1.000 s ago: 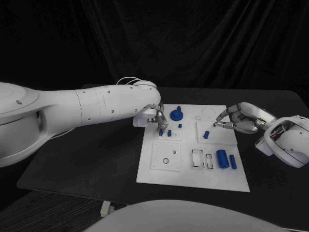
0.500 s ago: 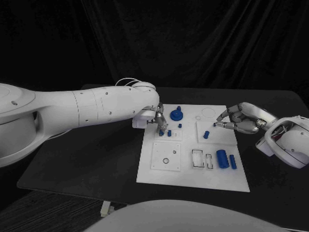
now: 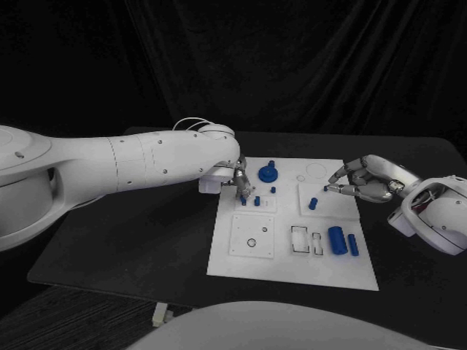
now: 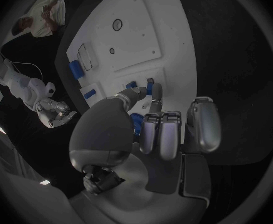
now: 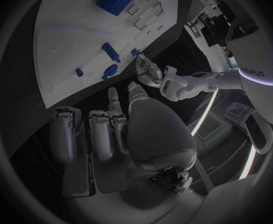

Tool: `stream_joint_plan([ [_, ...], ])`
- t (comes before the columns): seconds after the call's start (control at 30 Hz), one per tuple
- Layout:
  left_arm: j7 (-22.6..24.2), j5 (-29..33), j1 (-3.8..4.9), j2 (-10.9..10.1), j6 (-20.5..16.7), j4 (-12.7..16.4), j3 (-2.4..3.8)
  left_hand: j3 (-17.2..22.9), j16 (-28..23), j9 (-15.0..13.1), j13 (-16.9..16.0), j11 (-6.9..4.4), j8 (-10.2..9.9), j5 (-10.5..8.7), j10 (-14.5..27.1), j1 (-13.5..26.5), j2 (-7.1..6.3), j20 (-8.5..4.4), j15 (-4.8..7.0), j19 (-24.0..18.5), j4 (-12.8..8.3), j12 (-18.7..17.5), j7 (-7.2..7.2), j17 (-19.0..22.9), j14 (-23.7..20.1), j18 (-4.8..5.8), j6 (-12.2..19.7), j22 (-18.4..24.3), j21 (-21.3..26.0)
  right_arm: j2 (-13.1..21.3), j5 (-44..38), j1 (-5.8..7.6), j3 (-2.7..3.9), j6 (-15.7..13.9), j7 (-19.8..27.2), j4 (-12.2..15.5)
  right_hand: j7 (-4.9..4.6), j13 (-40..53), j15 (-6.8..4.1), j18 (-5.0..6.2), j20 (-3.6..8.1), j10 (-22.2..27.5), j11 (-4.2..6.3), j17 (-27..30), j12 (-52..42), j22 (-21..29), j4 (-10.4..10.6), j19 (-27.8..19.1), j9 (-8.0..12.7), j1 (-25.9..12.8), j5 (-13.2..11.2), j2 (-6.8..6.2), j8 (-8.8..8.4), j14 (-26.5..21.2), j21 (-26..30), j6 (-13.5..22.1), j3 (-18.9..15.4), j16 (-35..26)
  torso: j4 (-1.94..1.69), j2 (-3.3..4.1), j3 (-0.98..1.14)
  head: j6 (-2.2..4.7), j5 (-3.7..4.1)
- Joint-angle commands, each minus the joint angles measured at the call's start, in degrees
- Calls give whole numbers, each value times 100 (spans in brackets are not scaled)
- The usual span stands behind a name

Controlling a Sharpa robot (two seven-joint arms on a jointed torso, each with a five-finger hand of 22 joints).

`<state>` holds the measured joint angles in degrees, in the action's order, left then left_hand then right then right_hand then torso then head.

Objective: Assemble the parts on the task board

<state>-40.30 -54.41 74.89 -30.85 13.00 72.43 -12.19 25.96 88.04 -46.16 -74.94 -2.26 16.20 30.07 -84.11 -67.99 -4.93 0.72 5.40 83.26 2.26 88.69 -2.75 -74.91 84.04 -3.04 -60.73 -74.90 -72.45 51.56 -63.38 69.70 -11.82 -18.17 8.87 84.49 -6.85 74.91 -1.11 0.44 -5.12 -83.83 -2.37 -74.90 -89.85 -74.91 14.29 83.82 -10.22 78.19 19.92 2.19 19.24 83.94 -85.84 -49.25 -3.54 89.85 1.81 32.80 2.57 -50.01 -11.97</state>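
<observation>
Two hands working at the far end of the task board (image 3: 292,259)

The white, rectangular task board is lying in the middle of the black table (image 3: 128,240), carrying small blue parts: a round knobbed piece (image 3: 267,173) near its far edge, a short peg (image 3: 312,204) mid-board, and two cylinders (image 3: 337,240) toward its right edge. The left hand (image 3: 233,179) is pinching a small blue peg (image 4: 149,87) between its fingers (image 4: 129,95) at the board's far left corner. The right hand (image 3: 362,180) is hovering over the board's far right part, fingers curled together; whether they are holding anything I cannot tell.
</observation>
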Motion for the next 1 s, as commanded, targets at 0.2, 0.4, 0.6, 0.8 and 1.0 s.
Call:
stream_joint_plan([
  [0.2,-188,-92,-7,-2,49,-6,4,518,-25,-9,-1377,-45,23,32,-514,-55,5,-14,43,34,-563,-31,68,-1364,549,-75,-27,-516,-20,2,-3,-13,3,21,-110,17,-20,1509,32,90,-41,-617,-37,-1510,-15,-1331,-31,296,6,70,16,17,-40,606,30,-9,-7,15,-4,1,3,1,14],
  [0.4,-193,-106,-7,30,132,-46,4,518,-23,-10,-1375,-45,24,33,-513,-53,5,-14,43,36,-563,-34,68,-1365,549,-74,-27,-518,-23,0,-3,-14,3,48,-130,17,-19,1509,33,92,-42,-617,-37,-1510,-15,-1328,-57,291,9,113,59,18,-45,606,37,-12,6,15,-1,-3,3,1,10],
  [0.6,-194,-106,-7,61,159,-71,4,513,-25,-12,-1364,-45,27,39,-507,-42,2,-14,43,36,-562,-47,69,-1364,549,-74,-31,-519,-22,-5,-3,-14,3,62,-144,14,-20,1509,33,93,-43,-617,-38,-1510,-15,-1327,-76,289,12,146,114,21,-51,606,42,-15,16,15,1,4,3,1,10],
  [0.8,-195,-107,-7,76,203,-89,4,510,-22,-14,-1367,-46,31,47,-509,-35,-1,-14,43,39,-563,-44,72,-1366,549,-73,-36,-524,-29,1,-3,-15,3,65,-152,22,-21,1509,34,93,-43,-617,-37,-1510,-15,-1327,-79,289,12,151,127,21,-52,606,41,-15,17,15,-3,12,1,1,30],
  [1.0,-194,-108,-7,69,181,-87,4,515,-25,-19,-1360,-52,38,91,-506,-27,-4,-17,47,38,-576,-51,77,-1364,549,-74,-45,-523,-23,12,-3,-15,3,61,-159,29,-21,1509,34,93,-43,-617,-38,-1510,-15,-1327,-88,289,14,164,153,17,-55,606,42,-17,20,15,-5,12,1,1,40],
])
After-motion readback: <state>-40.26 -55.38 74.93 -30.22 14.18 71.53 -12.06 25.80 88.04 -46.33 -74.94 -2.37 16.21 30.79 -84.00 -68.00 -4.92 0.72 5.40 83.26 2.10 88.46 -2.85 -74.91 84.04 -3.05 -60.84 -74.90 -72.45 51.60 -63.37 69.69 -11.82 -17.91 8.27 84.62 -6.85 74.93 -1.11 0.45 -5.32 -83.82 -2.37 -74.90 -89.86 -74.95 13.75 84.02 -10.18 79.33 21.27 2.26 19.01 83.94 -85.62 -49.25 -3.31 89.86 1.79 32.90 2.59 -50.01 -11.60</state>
